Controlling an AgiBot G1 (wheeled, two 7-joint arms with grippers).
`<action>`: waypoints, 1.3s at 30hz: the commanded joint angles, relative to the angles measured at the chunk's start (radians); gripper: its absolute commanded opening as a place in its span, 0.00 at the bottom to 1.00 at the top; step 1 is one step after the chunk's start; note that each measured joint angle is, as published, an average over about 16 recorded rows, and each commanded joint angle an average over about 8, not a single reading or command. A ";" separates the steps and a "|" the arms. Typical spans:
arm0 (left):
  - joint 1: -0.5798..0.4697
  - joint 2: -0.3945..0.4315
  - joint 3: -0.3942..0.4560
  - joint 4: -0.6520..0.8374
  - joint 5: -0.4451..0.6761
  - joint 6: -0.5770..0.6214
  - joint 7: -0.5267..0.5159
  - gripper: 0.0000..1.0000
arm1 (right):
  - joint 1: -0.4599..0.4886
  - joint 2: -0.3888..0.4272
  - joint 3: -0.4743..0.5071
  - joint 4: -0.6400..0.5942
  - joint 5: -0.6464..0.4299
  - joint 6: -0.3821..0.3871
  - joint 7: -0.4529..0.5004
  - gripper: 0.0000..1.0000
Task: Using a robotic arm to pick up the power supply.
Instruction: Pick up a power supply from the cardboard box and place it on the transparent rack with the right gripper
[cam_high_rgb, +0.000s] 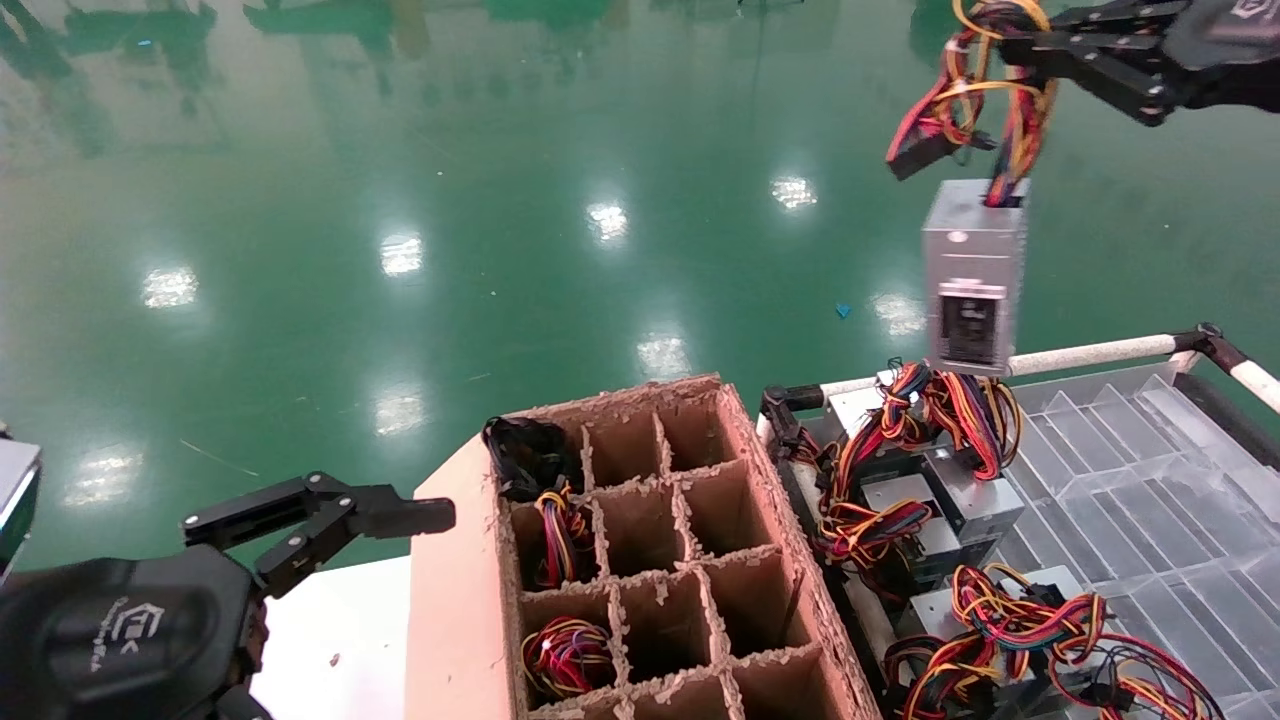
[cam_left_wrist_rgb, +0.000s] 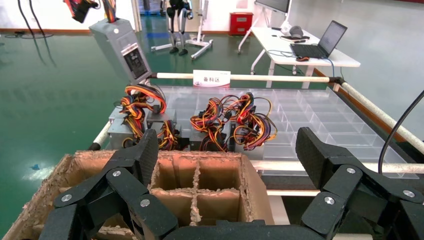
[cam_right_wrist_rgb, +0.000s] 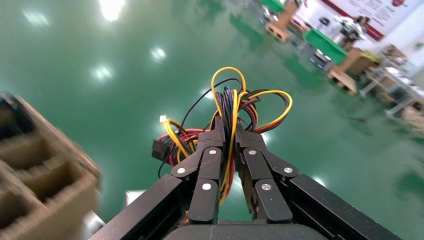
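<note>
- Bright, even light from overhead lamps, mirrored as white glare spots on the glossy green floor (cam_high_rgb: 400, 255).
- Head view is sharp; the hanging power supply (cam_high_rgb: 973, 285) is faintly smeared.
- In the right wrist view the carton (cam_right_wrist_rgb: 42, 185) is heavily blurred, the wires (cam_right_wrist_rgb: 232, 107) crisp.
- Shadows are soft and faint.

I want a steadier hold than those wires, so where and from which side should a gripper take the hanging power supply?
The right gripper pinches only the wire bundle, so the power supply dangles upright. Probably better: clamp its two narrow metal sides, coming level from the front, below the wire exit, where the walls look flat and parallel.
</note>
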 joint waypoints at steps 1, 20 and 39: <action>0.000 0.000 0.000 0.000 0.000 0.000 0.000 1.00 | 0.035 0.000 -0.022 -0.016 -0.040 0.019 -0.022 0.00; 0.000 0.000 0.000 0.000 0.000 0.000 0.000 1.00 | 0.153 -0.046 -0.158 -0.106 -0.261 0.068 -0.168 0.00; 0.000 0.000 0.000 0.000 0.000 0.000 0.000 1.00 | 0.060 -0.136 -0.182 -0.180 -0.297 0.240 -0.208 0.00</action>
